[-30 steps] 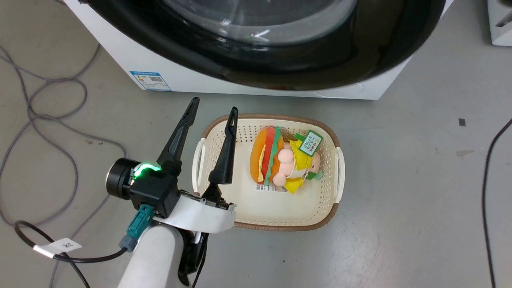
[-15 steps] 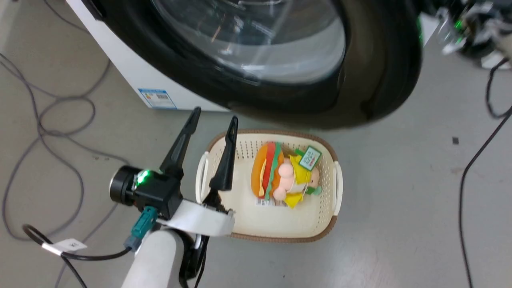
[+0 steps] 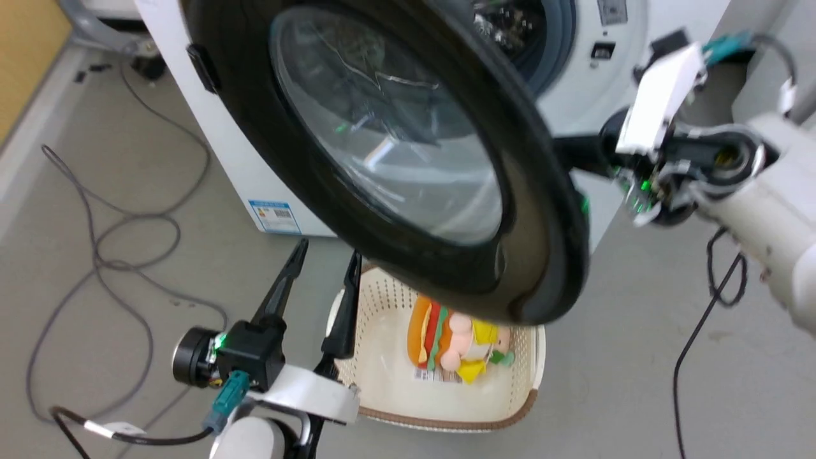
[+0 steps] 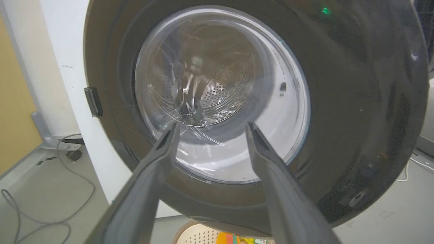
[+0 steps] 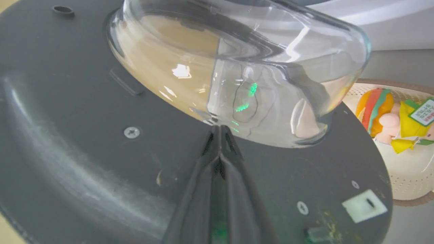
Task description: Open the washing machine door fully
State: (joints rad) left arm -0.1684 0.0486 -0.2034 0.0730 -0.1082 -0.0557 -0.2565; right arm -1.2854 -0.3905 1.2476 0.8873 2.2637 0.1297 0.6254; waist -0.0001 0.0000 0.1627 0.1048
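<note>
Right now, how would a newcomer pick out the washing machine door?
Find the white washing machine. Swung out from its front is the washing machine door, a big disc with a clear domed glass centre. Unlike the grey ring behind it, it is glossy black.

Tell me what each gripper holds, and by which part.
Nothing is gripped. The left gripper is open and empty; the right gripper is shut, its tips against the inner face of the large round glossy black washing machine door.

right tool (image 5: 219, 130) closed, tips at washing machine door (image 5: 78, 112), basket (image 5: 405, 174) beyond
</note>
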